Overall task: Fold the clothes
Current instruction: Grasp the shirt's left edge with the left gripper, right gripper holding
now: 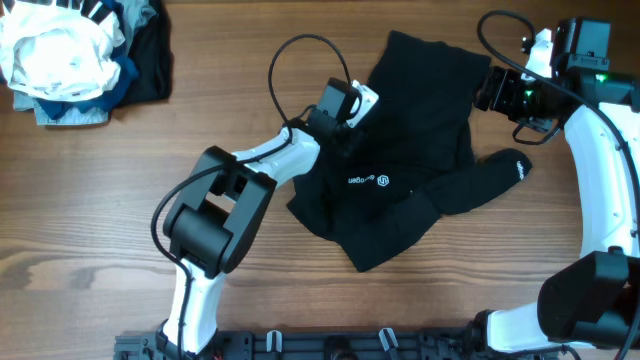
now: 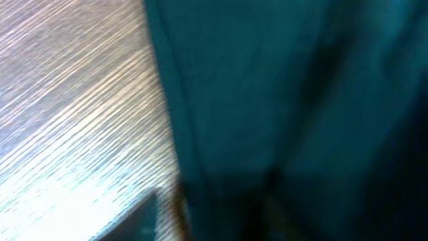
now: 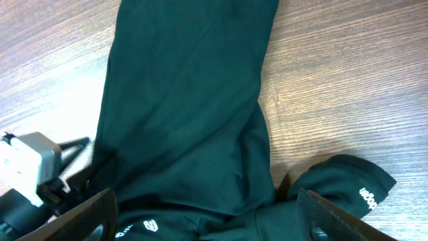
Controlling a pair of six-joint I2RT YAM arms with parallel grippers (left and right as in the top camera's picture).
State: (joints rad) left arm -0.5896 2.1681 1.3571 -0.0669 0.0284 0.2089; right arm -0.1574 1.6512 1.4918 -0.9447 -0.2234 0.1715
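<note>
The clothes [image 1: 420,110] are one black garment, lying crumpled at the table's centre-right. A small white logo [image 1: 368,180] faces up and a sleeve with white lettering [image 1: 505,168] sticks out to the right. My left gripper [image 1: 345,128] is down at the garment's left edge. In the left wrist view the fabric [image 2: 287,114] fills most of the blurred frame, and only one dark finger [image 2: 134,224] shows. My right gripper [image 1: 487,90] hovers at the garment's upper right edge. Its fingers are wide apart and empty above the fabric [image 3: 187,100] in the right wrist view [image 3: 207,221].
A pile of white, blue and dark clothes [image 1: 70,50] sits at the far left corner. The left arm's cable [image 1: 300,50] loops above the table. The left wrist's camera housing [image 3: 27,167] shows beside the garment in the right wrist view.
</note>
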